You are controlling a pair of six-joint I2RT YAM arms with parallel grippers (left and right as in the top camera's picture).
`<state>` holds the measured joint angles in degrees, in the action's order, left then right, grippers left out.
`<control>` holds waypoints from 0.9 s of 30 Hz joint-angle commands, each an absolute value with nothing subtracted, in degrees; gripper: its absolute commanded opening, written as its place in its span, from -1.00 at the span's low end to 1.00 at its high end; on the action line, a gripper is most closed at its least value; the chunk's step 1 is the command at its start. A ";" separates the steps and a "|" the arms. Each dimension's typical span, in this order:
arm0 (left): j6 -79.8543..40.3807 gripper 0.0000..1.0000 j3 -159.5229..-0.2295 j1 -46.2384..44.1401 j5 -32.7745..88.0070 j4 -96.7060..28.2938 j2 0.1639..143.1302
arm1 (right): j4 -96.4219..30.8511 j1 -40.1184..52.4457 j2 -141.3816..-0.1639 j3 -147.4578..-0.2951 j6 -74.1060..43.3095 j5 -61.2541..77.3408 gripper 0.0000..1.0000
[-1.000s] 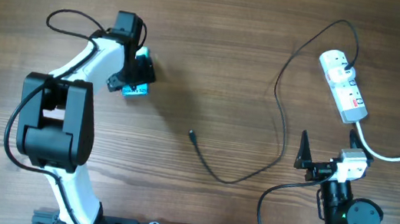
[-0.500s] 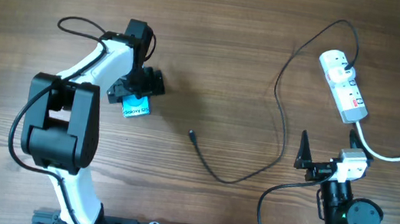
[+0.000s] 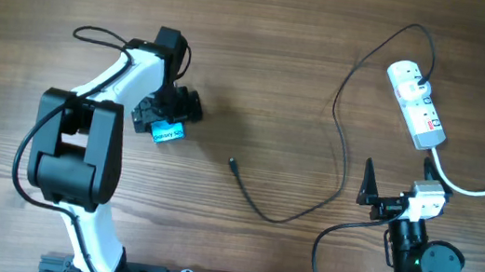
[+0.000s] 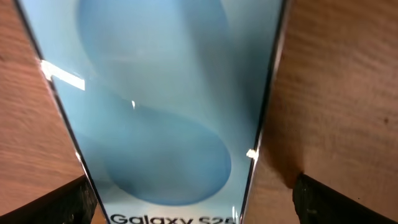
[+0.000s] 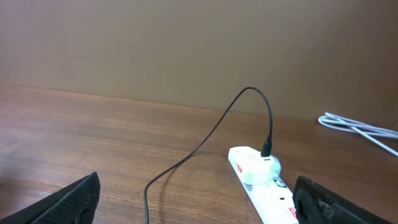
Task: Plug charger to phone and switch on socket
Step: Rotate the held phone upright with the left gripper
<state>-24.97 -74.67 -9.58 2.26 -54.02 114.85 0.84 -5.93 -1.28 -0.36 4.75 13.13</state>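
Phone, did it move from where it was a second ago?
Yes. In the overhead view the phone has slid down the picture toward the arm bases, ending closer to the charger tip, which stayed put.

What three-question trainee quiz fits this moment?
1. True or false: the charger tip is in the phone.
2. The left gripper over the phone is: A open, B shut on it.
3. Fill in: the adapter sits in the ____.
Key: 1 false; 2 A; 3 socket.
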 commanded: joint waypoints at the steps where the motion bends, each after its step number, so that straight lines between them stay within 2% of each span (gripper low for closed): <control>1: -28.25 1.00 -73.08 -11.64 5.34 -54.83 117.01 | 1.04 -6.07 -1.19 -0.30 4.14 13.82 0.99; 12: -30.48 1.00 -73.08 -16.05 4.45 -55.13 117.01 | 1.06 -6.07 -1.19 -0.30 4.12 13.82 1.00; 23: -30.55 1.00 -73.08 -15.14 0.99 -50.02 117.01 | 1.06 -6.07 -1.19 -0.30 4.12 13.82 0.99; 27: -34.41 1.00 -73.08 -12.62 1.06 -49.69 117.01 | 1.06 -6.07 -1.19 -0.30 4.12 13.82 0.99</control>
